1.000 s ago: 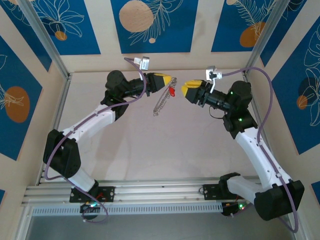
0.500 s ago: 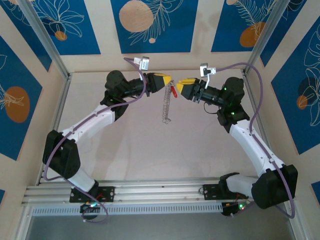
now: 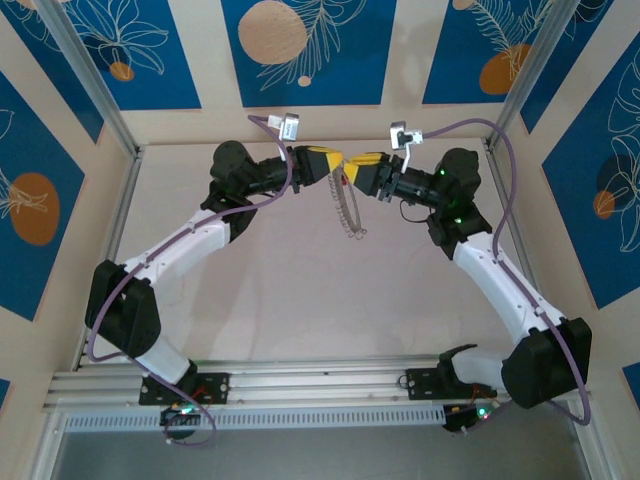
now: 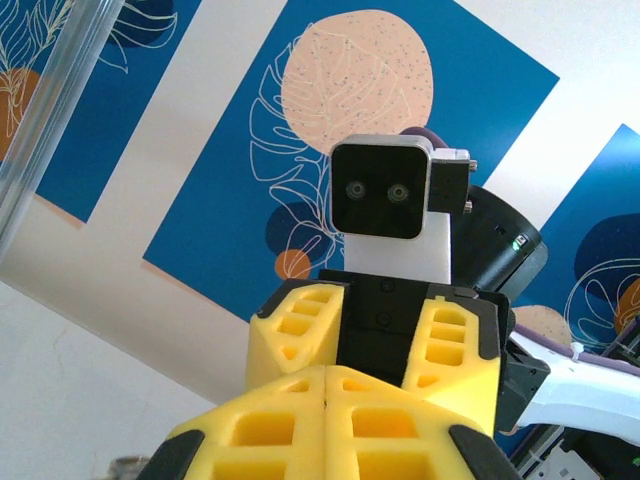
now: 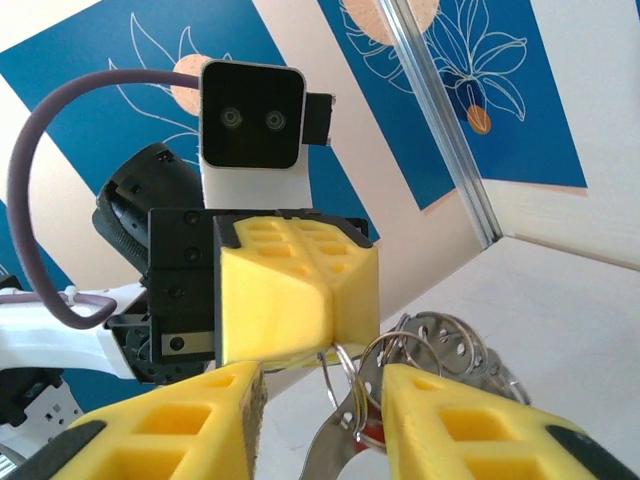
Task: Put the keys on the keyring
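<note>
The keyring (image 5: 425, 345) is clenched by the left gripper (image 5: 332, 325) — the right gripper (image 5: 325, 400), brought nearer, is parted around it, chain (image 3: 348, 212) dangling.

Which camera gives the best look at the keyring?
The right wrist view: the keyring sits close up, its metal loops clear between yellow jaws. From the top, it is a small, thin dangling strand.

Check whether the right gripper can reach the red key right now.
Probably yes: the red key sits between the open fingers of the right gripper, beside the keyring the left gripper holds.
</note>
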### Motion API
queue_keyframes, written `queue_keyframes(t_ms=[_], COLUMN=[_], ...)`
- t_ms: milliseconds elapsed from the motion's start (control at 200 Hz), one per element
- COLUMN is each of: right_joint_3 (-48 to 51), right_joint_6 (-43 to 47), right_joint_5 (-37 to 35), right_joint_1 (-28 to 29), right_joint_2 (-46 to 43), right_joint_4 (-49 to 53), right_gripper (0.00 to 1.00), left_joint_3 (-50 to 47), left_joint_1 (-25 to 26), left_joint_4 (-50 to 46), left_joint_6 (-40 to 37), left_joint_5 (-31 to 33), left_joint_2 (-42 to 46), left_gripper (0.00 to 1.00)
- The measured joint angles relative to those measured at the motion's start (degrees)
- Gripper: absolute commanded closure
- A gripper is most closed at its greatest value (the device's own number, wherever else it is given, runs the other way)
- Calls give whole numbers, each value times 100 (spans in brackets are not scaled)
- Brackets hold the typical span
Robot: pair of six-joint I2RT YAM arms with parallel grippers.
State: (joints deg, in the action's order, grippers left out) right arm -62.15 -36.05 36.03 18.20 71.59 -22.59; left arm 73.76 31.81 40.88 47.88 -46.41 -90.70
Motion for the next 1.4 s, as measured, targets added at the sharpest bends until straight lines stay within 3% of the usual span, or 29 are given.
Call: queue_keyframes(t_ms=[155, 375, 540, 830, 1135, 1400], right_joint_3=[-125, -136, -164, -920, -2533, -3268], right_joint_6=[68, 68, 160, 1051, 2463, 3139], right_joint_5=[22, 50, 245, 911, 1547, 2028], right_joint_1=[72, 26, -160, -492, -647, -660], right_joint_2=[138, 138, 144, 439, 1311, 2149], right_joint_4=[26, 116, 402, 1902, 4035, 5125], right_gripper=[100, 100, 100, 100, 100, 100], left_joint_3=[0, 0, 0, 221, 822, 1335], left_joint_1=[-7, -7, 7, -76, -310, -496], left_joint_4=[-4, -13, -273, -1488, -3263, -4531], left_joint_6=[0, -24, -238, -1274, -2614, -3724], left_joint_5=[20, 42, 31, -162, -688, -1172], left_joint_2=[0, 22, 105, 422, 409, 140], left_gripper=[100, 100, 66, 39, 21, 16])
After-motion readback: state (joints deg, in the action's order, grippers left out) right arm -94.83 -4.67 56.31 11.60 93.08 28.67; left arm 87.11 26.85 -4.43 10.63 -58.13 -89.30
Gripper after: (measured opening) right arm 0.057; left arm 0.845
